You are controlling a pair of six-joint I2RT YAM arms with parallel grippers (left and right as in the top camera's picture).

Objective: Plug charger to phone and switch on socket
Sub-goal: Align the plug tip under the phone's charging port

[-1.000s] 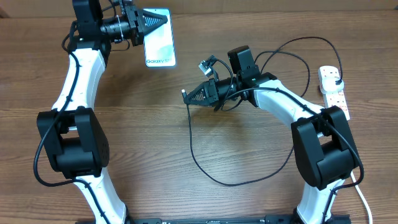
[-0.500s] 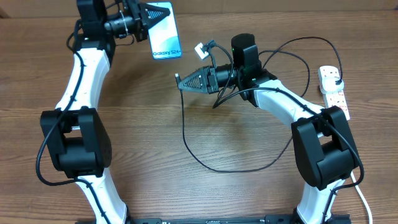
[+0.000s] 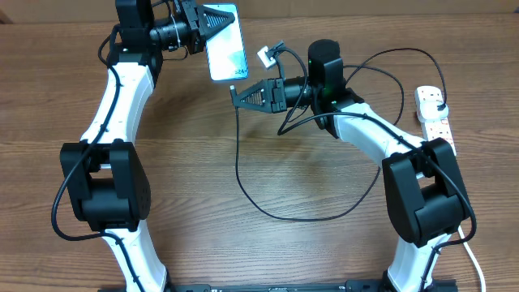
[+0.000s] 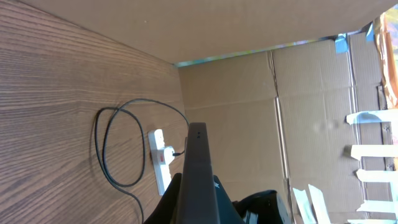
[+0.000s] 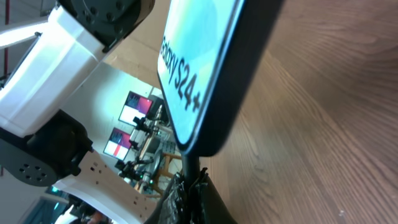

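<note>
Overhead, phone: the phone (image 3: 227, 49) is held up off the worktop (image 3: 243, 259) near the far edge, screen up, its "S24+" end turned toward the right arm.
Overhead, left jaws: closed on the phone's far end.
Overhead, right jaws: pinched shut on the connector end of the charger (image 3: 276, 215), the tip just beside the phone's lettered end.
Overhead, cable run: it loops over the worktop to the socket (image 3: 435, 118) at the right edge, where a white plug appears to be seated.
Overhead, progress: both parts are gripped and lined up. Seating the connector looks unfinished, and the socket's switch is untouched by either arm.
Left wrist, phone: the phone (image 4: 199, 174) shows edge-on, rising from between the jaws.
Left wrist, surroundings: brown wood-grain worktop (image 4: 56, 93) carrying the charger (image 4: 102, 155) loop and the socket (image 4: 160, 155), with cardboard walls (image 4: 249, 112) behind.
Right wrist, port: the phone (image 5: 205, 68) fills the upper middle of the frame, and the charger (image 5: 188, 169) tip is at its lower edge. I cannot tell whether it is touching or inserted.
Right wrist, room: beyond the white left arm (image 5: 68, 37) are lit monitors (image 5: 134, 109) and lab clutter.
Remaining: push the connector home, then press the switch.
</note>
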